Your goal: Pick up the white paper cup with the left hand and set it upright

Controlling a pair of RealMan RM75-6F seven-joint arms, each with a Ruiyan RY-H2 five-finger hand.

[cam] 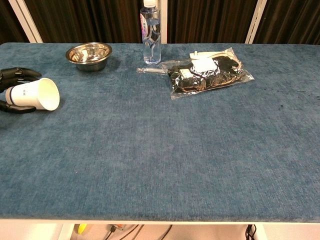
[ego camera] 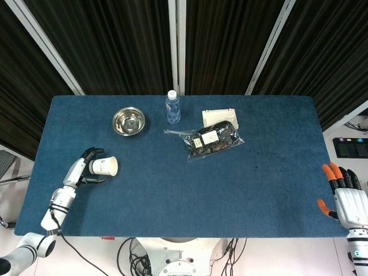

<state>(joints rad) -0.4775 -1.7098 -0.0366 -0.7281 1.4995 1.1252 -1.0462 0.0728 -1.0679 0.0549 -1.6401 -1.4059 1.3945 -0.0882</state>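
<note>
The white paper cup [ego camera: 105, 167] [cam: 34, 94] lies on its side at the table's left edge, low over the blue cloth, with its open mouth facing right. My left hand [ego camera: 85, 170] [cam: 14, 75] grips it from behind, dark fingers over the top and the thumb underneath. Whether the cup touches the table I cannot tell. My right hand [ego camera: 347, 197] hangs beyond the table's right front corner, its orange-tipped fingers spread and holding nothing; the chest view does not show it.
A steel bowl [ego camera: 129, 121] [cam: 89, 53] stands behind the cup. A water bottle [ego camera: 172, 107] [cam: 151, 32] and a clear bag of dark items [ego camera: 210, 138] [cam: 207, 71] sit at the back middle of the blue table [ego camera: 230, 190].
</note>
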